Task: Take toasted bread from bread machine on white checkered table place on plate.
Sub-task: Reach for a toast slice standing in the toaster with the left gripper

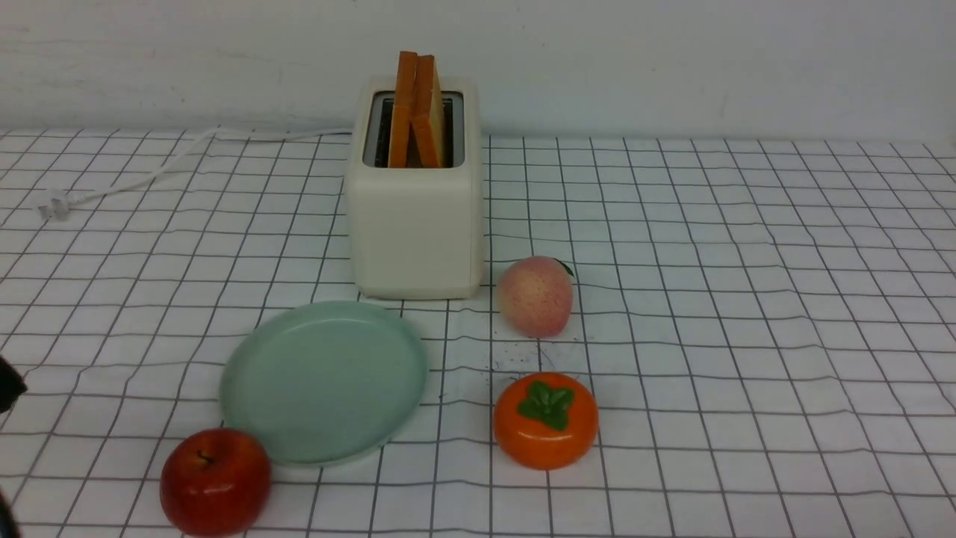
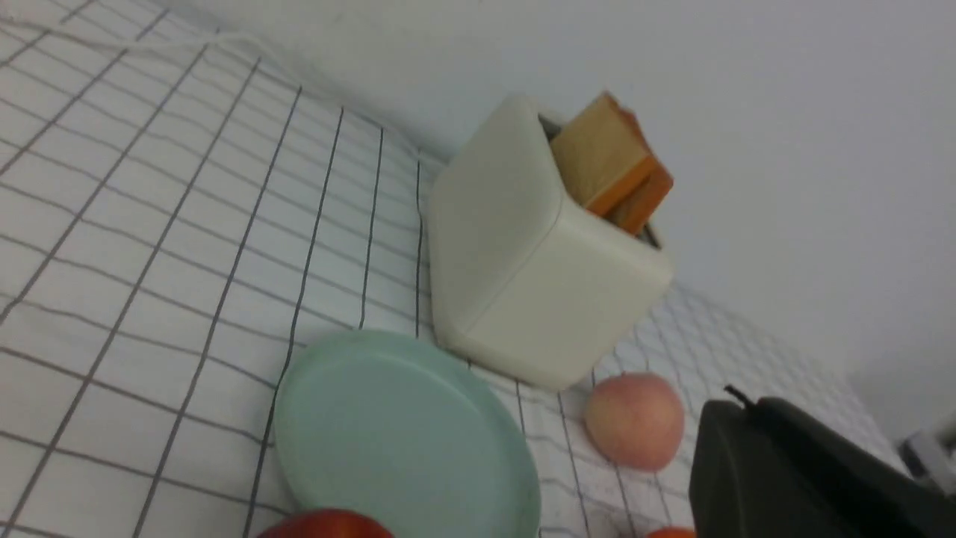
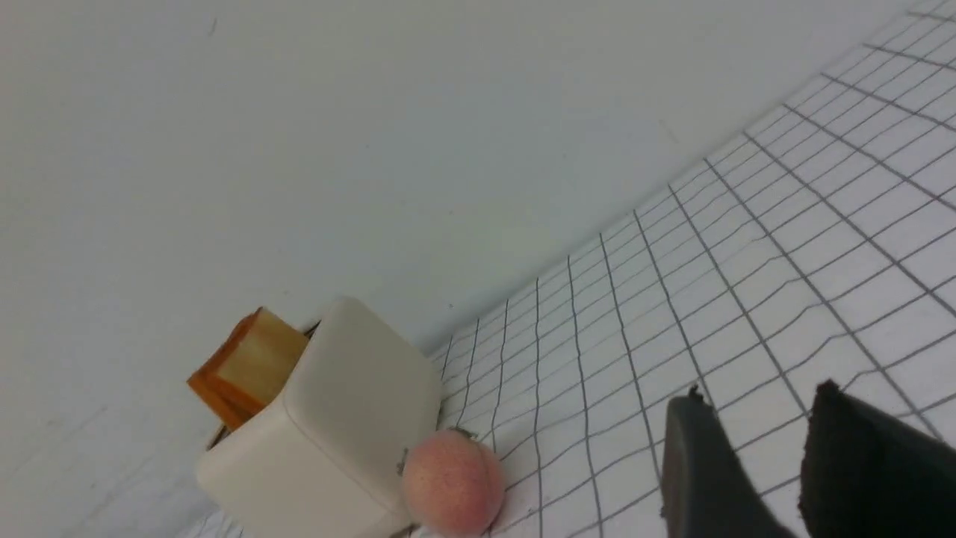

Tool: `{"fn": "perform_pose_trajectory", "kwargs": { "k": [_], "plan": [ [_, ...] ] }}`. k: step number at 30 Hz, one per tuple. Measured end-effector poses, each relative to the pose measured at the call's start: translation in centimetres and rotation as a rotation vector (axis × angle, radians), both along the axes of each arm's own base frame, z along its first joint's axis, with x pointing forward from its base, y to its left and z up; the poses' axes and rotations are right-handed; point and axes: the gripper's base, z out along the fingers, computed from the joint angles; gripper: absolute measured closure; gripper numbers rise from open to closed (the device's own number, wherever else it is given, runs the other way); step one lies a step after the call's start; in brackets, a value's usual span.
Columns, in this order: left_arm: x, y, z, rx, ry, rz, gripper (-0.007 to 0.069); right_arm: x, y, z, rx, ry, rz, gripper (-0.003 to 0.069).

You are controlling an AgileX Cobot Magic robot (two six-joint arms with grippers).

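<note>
Toast above toaster rim, left claw pressed together, right claw spread, both well away

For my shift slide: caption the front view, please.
Two toast slices stand in the toaster; empty green plate in front, beside peach, persimmon and apple.

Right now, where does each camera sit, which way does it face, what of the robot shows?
Front: between the arms, facing forward at toaster, toast, plate; of the robot, only a dark sliver at the left edge.
Left wrist: on the left arm, angled down at toaster and plate; shut left gripper shows.
Right wrist: on the right arm, facing the toaster from its other side; open right gripper shows.
Shared: all three see toaster, toast, peach.
</note>
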Motion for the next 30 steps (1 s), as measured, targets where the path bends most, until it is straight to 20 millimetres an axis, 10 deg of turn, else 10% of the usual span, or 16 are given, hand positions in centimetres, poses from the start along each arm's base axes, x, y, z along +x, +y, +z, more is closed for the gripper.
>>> {"fn": "perform_pose_trajectory", "kwargs": {
  "k": [16, 25, 30],
  "plan": [
    [6.1, -2.4, 4.3, 0.179, 0.102, -0.28, 0.0638, 1.9, 2.9, 12.5, -0.607, 0.326, 0.467, 0.062],
    [10.2, -6.6, 6.0, 0.252, 0.132, -0.489, 0.0638, 3.3, 3.1, 14.1, -0.614, 0.361, 0.507, 0.0617],
    [16.7, -9.1, 6.4, 0.309, 0.222, -0.475, 0.0637, 3.3, 3.2, 14.1, -0.614, 0.369, 0.516, 0.061]
  ]
}}
